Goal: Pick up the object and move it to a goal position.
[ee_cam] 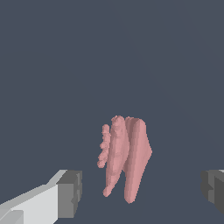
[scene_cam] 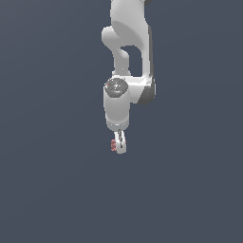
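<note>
Flat slate-grey background, exterior view: white arm (scene_cam: 127, 57) points straight down, gripper (scene_cam: 120, 146) low, pink object (scene_cam: 114, 144) just beside its fingertips on the exterior view's left. Wrist view: fingers (ee_cam: 70, 192) spread wide, object (ee_cam: 127, 155) between them, touching neither.

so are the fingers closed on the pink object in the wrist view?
No: the pink object sits in the gap between the fingers, with bare background on both sides, so the gripper is open.
</note>
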Controlling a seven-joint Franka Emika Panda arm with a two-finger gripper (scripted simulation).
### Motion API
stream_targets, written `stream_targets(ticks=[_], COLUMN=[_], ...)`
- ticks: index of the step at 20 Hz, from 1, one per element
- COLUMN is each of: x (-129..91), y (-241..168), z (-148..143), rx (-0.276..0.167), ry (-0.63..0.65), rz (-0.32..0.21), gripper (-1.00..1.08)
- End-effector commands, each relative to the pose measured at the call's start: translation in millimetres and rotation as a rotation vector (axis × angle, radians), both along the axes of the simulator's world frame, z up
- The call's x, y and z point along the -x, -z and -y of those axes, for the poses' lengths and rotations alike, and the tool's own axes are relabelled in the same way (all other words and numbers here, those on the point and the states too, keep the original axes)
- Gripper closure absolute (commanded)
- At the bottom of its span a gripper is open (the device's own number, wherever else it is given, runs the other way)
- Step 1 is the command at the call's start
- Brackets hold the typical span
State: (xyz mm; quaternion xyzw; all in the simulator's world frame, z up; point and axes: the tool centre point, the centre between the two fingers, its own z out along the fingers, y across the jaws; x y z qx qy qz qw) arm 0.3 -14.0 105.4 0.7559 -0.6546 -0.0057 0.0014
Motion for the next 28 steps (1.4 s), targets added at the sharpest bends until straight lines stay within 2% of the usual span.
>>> stream_targets(ticks=[1, 8, 15, 28], x=[-0.9, -2.2, -2.3, -1.8], y=[1.0, 2.7, 4.5, 52.2], z=[0.6, 1.4, 1.3, 1.7], rx=[0.002, 0.006, 0.006, 0.006], ry=[0.047, 0.121, 0.128, 0.133], rz=[0.004, 0.009, 0.010, 0.010], gripper=[-0.92, -0.92, -0.92, -0.92])
